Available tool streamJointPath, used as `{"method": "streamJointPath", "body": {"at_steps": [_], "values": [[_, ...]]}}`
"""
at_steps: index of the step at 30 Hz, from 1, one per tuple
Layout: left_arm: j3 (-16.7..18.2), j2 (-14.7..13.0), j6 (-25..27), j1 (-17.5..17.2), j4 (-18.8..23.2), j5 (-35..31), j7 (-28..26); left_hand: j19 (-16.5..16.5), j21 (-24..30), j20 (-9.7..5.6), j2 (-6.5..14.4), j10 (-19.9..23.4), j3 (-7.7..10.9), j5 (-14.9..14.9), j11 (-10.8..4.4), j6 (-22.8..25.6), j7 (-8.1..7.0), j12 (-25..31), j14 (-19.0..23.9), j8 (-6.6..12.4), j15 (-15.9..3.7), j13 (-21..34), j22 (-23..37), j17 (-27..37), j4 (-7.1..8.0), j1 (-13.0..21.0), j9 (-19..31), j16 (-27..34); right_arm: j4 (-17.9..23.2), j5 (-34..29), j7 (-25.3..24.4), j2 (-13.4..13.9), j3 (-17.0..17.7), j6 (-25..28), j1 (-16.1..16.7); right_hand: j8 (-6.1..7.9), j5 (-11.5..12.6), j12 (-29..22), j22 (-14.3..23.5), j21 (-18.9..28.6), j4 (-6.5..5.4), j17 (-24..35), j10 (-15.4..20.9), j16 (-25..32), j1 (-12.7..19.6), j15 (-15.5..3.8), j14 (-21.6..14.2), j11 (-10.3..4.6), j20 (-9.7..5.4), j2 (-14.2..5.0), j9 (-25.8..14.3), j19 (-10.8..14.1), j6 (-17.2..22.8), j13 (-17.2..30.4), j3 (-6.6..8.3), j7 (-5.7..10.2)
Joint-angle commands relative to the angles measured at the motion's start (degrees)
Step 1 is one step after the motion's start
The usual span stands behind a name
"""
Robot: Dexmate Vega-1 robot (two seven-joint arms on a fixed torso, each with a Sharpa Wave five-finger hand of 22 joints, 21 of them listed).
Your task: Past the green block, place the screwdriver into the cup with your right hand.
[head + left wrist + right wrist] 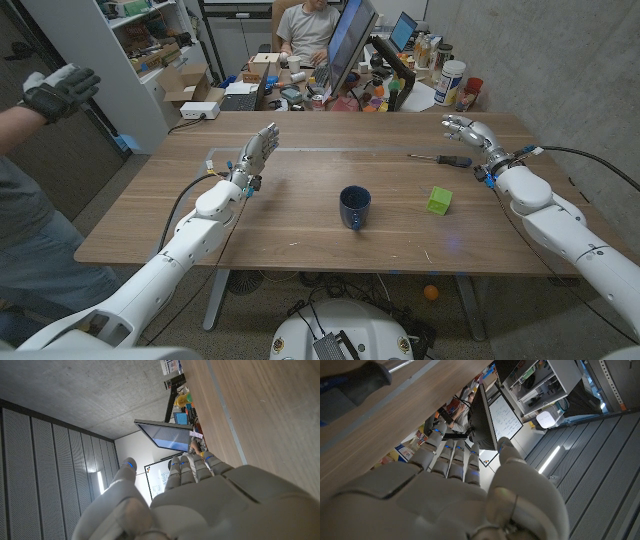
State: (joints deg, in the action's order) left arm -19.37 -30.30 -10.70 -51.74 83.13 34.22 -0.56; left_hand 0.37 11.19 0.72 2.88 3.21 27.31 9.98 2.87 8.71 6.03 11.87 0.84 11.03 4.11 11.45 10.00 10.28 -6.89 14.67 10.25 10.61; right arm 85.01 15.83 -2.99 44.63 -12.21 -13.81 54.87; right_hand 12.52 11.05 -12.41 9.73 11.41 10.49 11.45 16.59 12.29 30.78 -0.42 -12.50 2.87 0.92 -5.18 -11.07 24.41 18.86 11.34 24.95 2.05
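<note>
Black-handled metal-shaft screwdriver (441,158) lying on wooden table (300,240), just beside right hand (470,131), fingers spread, empty, positioned for pickup. Dark blue ceramic cup (354,207) mid-table, small green cube block (439,200) between. Left hand (259,152) released, parked clear.

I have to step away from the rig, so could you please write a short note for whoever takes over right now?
Right hand: open, holds nothing, fingers apart, just beyond the screwdriver's handle at the table's far right.
Left hand: open, holds nothing, raised with fingers up on the table's left side.
Screwdriver: lies on the table, not yet grasped.
Green block: on the table, nearer the robot than the screwdriver, right of the cup.
Cup: dark blue, upright, near the table's middle.
Done: nothing placed.
Left: grasp the screwdriver with the right hand, carry it past the green block, put it in the cup.
</note>
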Motion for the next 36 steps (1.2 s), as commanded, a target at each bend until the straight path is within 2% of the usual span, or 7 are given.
{"method": "streamJointPath", "body": {"at_steps": [1, 11, 21, 27, 30, 34, 36], "values": [[0.14, -0.54, 0.56, -0.82, 1.41, 0.31, -0.15, -0.43, -0.13, 0.45, 0.34, 0.12, -0.01, 0.10, -0.01, 0.68, 0.22, -0.03, -0.16, 0.02, 0.18, 0.05, 0.25, 0.07, -0.27, 0.19, 0.21, 0.02, 1.71, -3.50, -0.74, 4.30, -0.10, 2.80, 0.91, 0.13, 0.29, -0.04, 0.19, -0.09, 0.09, -0.04, 0.34, -0.14, 1.79, -0.27, -0.35, -0.18, -0.05, -0.32, -0.12, -0.03, 0.65, 0.11, 1.03, 0.00], [0.04, -1.21, 1.59, -1.40, 3.00, -0.14, -0.97, -0.98, -0.27, 0.81, 0.41, 0.28, -0.06, 0.09, 0.06, 0.95, 0.28, 0.05, -0.04, 0.07, 0.18, 0.01, 0.26, 0.07, -0.28, 0.16, 0.22, 0.08, 3.07, -5.58, -1.06, 7.22, 0.15, 4.85, 1.69, -0.15, 0.27, 0.35, 0.15, -0.46, 0.34, -0.20, -0.18, -0.61, 4.11, -0.52, 0.29, -0.24, -0.11, 0.12, -0.14, -1.00, 0.47, 0.13, 2.15, 0.39], [0.00, -1.42, 1.98, -1.62, 3.81, -0.35, -1.39, -1.15, -0.24, 0.96, 0.61, 0.19, -0.07, 0.09, 0.15, 1.02, 0.21, 0.03, -0.06, 0.03, 0.23, -0.03, 0.27, 0.08, -0.26, 0.14, 0.23, 0.08, 3.98, -9.51, -1.21, 9.95, -0.95, 7.34, 1.21, -0.56, 0.14, 0.92, 0.12, -0.91, 0.08, -0.22, -1.45, -1.33, 6.27, -0.24, 2.30, -0.16, -0.45, 1.53, -0.20, -2.87, 0.03, 0.18, 3.06, 0.40], [-0.16, -1.53, 2.37, -1.73, 4.28, -0.37, -1.41, -1.35, -0.27, 1.13, 0.66, 0.23, -0.09, 0.09, 0.13, 0.98, 0.27, 0.06, -0.14, 0.00, 0.25, -0.04, 0.27, 0.08, -0.26, 0.13, 0.24, 0.06, 5.40, -11.40, -1.35, 11.16, -1.62, 10.46, 0.97, -0.66, 0.12, 0.99, 0.12, -1.06, 0.04, -0.20, -1.72, -1.57, 6.83, -0.28, 3.18, -0.21, -0.34, 2.02, -0.21, -3.66, -0.10, 0.19, 3.29, 0.43], [-0.16, -1.59, 2.59, -1.93, 4.60, -0.39, -1.66, -1.52, -0.31, 1.20, 0.69, 0.19, -0.10, 0.08, 0.04, 1.03, 0.34, 0.04, -0.10, 0.00, 0.30, -0.05, 0.27, 0.08, -0.25, 0.12, 0.24, 0.08, 6.43, -12.79, -1.50, 11.90, -2.09, 12.19, 0.83, -0.85, 0.12, 1.16, 0.11, -1.07, 0.26, -0.24, -2.29, -1.64, 7.98, -0.20, 3.76, -0.90, -0.33, 2.54, -0.23, -4.27, -0.55, 0.21, 3.71, 0.73], [-0.02, -1.55, 2.44, -2.17, 4.98, -0.72, -2.39, -1.78, -0.36, 1.18, 0.75, 0.13, -0.12, 0.07, 0.03, 1.06, 0.34, 0.03, -0.52, 0.00, 0.44, -0.06, 0.27, 0.09, -0.24, 0.10, 0.24, -0.07, 7.06, -14.18, -0.99, 12.58, -2.91, 13.83, 0.16, -0.95, 0.14, 1.18, 0.09, -1.03, 0.40, -0.27, -2.50, -1.62, 8.93, -0.35, 4.04, -0.54, -0.40, 3.18, -0.24, -4.58, -0.86, 0.22, 3.99, 1.05], [0.06, -1.62, 2.34, -2.26, 5.27, -0.94, -2.68, -2.14, -0.46, 1.12, 0.77, 0.02, -0.13, 0.06, 0.08, 1.06, 0.36, -0.01, -0.78, -0.02, 0.46, -0.06, 0.28, 0.09, -0.24, 0.08, 0.24, -0.16, 7.70, -15.00, -0.78, 12.97, -3.33, 15.19, -0.14, -0.97, 0.21, 1.22, 0.08, -0.98, 0.48, -0.30, -2.74, -1.60, 9.78, -0.36, 4.26, -0.93, -0.32, 3.63, -0.25, -4.77, -0.99, 0.23, 4.24, 1.14]]}}
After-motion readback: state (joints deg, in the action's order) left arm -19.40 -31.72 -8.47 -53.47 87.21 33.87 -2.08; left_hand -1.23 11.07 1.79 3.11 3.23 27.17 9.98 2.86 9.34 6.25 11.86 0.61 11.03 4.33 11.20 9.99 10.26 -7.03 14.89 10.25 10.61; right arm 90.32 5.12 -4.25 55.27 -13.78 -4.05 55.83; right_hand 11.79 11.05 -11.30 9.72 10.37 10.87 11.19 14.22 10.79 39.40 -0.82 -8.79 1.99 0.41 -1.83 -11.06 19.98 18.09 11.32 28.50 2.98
